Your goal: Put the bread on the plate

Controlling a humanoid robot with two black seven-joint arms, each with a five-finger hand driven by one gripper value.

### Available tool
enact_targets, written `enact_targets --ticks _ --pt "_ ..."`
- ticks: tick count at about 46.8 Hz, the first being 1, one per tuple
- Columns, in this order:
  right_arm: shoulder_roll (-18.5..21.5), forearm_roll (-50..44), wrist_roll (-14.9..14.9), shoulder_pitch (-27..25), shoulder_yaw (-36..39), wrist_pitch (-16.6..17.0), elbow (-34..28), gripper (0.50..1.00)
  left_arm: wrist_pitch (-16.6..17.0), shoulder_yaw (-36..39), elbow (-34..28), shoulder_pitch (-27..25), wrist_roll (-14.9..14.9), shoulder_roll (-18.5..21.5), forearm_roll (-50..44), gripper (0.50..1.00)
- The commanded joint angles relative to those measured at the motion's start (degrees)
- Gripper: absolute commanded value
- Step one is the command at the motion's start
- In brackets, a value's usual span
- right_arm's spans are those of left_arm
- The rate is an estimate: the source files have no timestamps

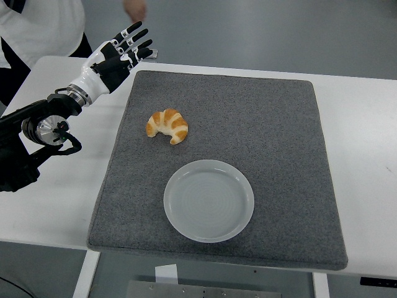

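A golden croissant (167,126) lies on the grey mat (267,124), toward its left side. A round white plate (209,200) sits on the mat just in front of the croissant, nearer the table's front edge, with nothing on it. My left hand (127,46) hovers above the mat's far left corner, up and left of the croissant, fingers spread and holding nothing. The right arm does not show.
The white table (360,124) extends past the mat on both sides. A person in a white top (37,28) stands at the far left corner, with a hand (135,7) showing at the top edge.
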Motion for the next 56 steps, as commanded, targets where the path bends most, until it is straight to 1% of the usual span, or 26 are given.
enact_targets --ticks 1,21,24,29,32,48,56 --pt "0.00 0.00 0.00 0.00 0.00 0.03 0.00 0.952 0.00 0.00 -0.11 0.00 0.00 0.00 0.00 0.994" --pt "0.00 0.00 0.00 0.00 0.09 -0.06 0.00 0.952 0.00 -0.35 -0.11 0.00 0.00 0.00 -0.09 0.994" --pt "0.00 0.00 0.00 0.00 0.00 -0.06 0.00 0.952 -0.35 -0.26 -0.11 0.09 0.00 0.00 -0.09 0.994" --pt "0.00 0.00 0.00 0.00 0.00 -0.06 0.00 0.952 -2.19 -0.26 0.33 0.00 0.00 -0.44 -0.09 0.994" --pt "0.00 0.00 0.00 0.00 0.00 -0.06 0.00 0.952 -2.37 -0.44 0.50 0.00 0.00 -0.96 -0.09 0.994" --pt "0.00 0.00 0.00 0.00 0.00 -0.06 0.00 0.952 -2.28 -0.61 1.03 0.09 -0.44 -2.99 -0.18 0.994" --pt "0.00 0.00 0.00 0.00 0.00 0.03 0.00 0.952 -1.58 -0.79 1.38 -0.09 -0.44 -2.99 -0.18 0.994"
